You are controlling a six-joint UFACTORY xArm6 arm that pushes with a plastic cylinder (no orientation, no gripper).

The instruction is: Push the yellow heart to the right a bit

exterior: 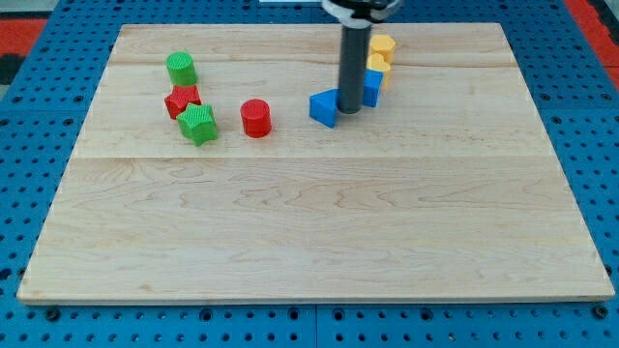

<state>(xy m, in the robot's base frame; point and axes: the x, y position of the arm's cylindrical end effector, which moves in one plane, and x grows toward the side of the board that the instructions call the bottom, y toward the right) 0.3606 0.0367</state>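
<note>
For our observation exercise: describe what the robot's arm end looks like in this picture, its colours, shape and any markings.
A straight, smooth, dark grey cylindrical rod ending in my tip. At the view's top it enters a black-and-white collar, cut off by the frame. No cables or markings show.

Lab: blue pegboard bench (pixel 58 39)

You're seeing a blue block (pixel 324 107) sitting just left of the rod, red cylinder (pixel 255 118) lying farther left.
</note>
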